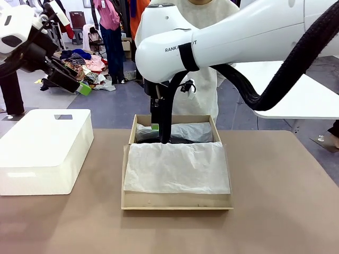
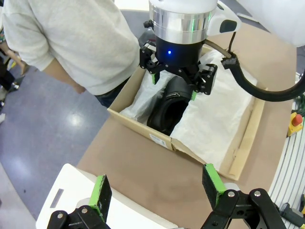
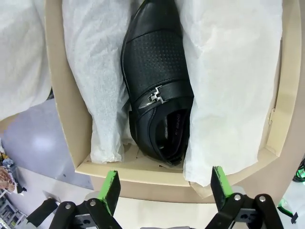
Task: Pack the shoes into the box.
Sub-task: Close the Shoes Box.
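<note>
A tan cardboard box [image 1: 132, 159] lined with white tissue paper sits mid-table. One black glossy shoe [image 3: 157, 86] with a side buckle lies in its far part, between folds of tissue. My right gripper [image 3: 165, 188] hovers open just above the shoe, with nothing between its green pads. The left wrist view shows that right gripper [image 2: 174, 86] over the shoe [image 2: 167, 112] and the box [image 2: 143, 129]. My left gripper [image 2: 156, 188] is open and empty, held high at the table's left [image 1: 79, 84].
A white rounded plastic box [image 1: 45, 151] stands on the left of the table. A person in a light sweatshirt [image 2: 71, 43] stands close behind the cardboard box at the far edge. Tissue paper [image 1: 177, 169] covers the box's near part. Bare tabletop [image 1: 286, 201] lies to the right.
</note>
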`<action>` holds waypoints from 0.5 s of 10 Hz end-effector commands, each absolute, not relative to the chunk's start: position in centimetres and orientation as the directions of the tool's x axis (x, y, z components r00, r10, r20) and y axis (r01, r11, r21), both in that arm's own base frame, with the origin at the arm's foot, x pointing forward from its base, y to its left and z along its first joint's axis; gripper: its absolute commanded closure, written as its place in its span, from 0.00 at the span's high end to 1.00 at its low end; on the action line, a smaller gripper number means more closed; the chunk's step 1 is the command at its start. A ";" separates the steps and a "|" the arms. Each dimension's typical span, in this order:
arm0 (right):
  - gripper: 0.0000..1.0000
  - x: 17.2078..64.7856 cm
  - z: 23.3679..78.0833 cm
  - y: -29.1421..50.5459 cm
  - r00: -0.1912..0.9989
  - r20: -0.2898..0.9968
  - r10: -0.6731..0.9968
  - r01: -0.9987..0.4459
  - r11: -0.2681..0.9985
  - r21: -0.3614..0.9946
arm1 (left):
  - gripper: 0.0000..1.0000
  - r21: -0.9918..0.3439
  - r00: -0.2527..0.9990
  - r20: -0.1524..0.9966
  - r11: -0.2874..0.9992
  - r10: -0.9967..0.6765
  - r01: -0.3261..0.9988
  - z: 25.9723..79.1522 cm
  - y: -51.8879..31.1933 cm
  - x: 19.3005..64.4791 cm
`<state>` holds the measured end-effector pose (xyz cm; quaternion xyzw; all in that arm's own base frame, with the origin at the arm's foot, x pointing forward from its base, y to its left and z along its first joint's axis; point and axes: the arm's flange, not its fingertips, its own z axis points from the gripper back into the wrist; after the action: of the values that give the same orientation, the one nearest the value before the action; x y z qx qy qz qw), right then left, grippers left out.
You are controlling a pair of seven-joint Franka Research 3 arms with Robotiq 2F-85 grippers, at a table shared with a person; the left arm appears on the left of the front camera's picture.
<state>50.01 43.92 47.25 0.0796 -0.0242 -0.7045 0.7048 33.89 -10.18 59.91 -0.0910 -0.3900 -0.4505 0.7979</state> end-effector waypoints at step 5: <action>1.00 48.8 48.4 41.5 0.138 -0.015 -0.990 0.984 0.135 0.117 | 1.00 0.201 0.286 0.707 0.572 -0.647 0.795 60.0 -10.1 33.9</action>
<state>49.74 43.44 47.32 0.0629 -0.0275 -0.6881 0.7224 33.89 -10.18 59.90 -0.0910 -0.3899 -0.4505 0.7979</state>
